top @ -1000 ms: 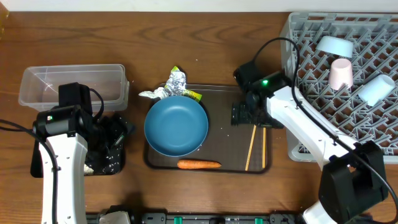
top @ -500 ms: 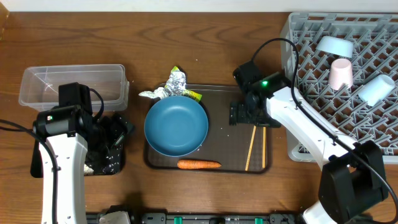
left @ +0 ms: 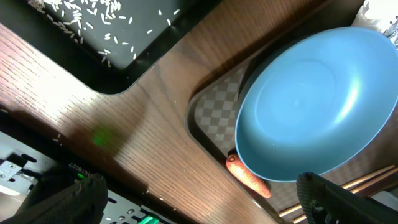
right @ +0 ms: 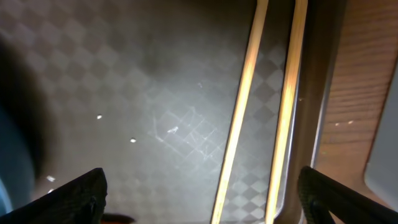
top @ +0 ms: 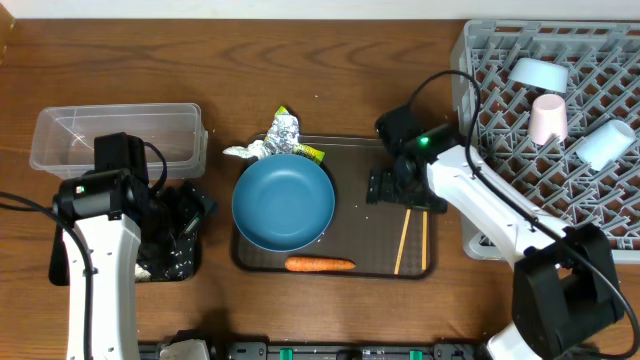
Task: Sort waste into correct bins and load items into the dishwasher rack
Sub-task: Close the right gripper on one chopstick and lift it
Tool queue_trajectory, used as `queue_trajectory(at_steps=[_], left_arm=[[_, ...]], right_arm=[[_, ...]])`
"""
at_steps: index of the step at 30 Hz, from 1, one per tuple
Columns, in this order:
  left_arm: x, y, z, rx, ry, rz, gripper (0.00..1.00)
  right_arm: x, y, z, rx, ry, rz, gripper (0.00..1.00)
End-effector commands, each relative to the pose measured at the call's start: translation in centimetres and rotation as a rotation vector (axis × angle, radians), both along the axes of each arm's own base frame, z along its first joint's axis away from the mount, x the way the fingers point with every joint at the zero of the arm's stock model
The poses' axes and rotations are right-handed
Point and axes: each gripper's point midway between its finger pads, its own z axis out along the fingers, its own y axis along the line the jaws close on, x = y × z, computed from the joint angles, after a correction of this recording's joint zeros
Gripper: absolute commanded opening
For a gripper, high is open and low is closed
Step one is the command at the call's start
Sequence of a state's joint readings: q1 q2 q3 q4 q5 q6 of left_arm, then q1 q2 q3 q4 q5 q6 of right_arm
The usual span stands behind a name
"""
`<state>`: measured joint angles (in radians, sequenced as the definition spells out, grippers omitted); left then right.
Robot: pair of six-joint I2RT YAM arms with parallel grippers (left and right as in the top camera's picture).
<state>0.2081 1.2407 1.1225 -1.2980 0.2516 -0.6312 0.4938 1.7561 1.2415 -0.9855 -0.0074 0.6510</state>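
The large dark blue bowl (top: 283,203) sits on the brown serving tray, with the carrot (top: 320,264) in front of it and two chopsticks (top: 405,240) at the tray's right. Crumpled foil (top: 283,130) and the yellow-green wrapper (top: 311,153) lie behind the bowl. My right gripper (top: 400,188) is open and empty, low over the chopsticks' far ends (right: 242,124). My left gripper (top: 185,225) is open and empty over the black tray (top: 175,265), which holds rice (left: 81,18). The bowl (left: 317,106) and carrot (left: 249,177) show in the left wrist view. I cannot make out the white paper.
The clear tub (top: 115,140) stands behind the black tray. The grey rack (top: 500,130) at the right holds a small pale blue bowl (top: 537,72), a whitish-pink cup (top: 547,118) and a pale blue cup (top: 605,145). The brown serving tray (top: 365,230) lies at the centre.
My right gripper has shifted slightly toward the front over the chopsticks. The left arm has not moved.
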Motion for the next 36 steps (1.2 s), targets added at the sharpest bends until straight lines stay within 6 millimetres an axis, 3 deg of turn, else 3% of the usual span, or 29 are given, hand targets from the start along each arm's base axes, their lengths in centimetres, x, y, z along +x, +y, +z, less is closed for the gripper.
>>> queue_trajectory(at_steps=[1,10,19,26,36], left_arm=[[0.1,0.3,0.3,0.012,-0.008,0.000,1.00],[0.1,0.3,0.3,0.012,-0.008,0.000,1.00],[0.1,0.3,0.3,0.012,-0.008,0.000,1.00],[0.1,0.3,0.3,0.012,-0.008,0.000,1.00],[0.1,0.3,0.3,0.012,-0.008,0.000,1.00]], right_arm=[[-0.6,-0.6,-1.0,-0.015,0.012,-0.041,0.93],[-1.5,-0.9,-3.5,-0.005,0.018,-0.054,0.80],[-1.5,-0.9,-4.3,0.002,0.005,-0.054,0.62],[-1.8,-1.2,-5.4,0.003,-0.005,-0.063,0.63],[-1.8,-1.6,-5.5,-0.017,-0.013,-0.065,0.60]])
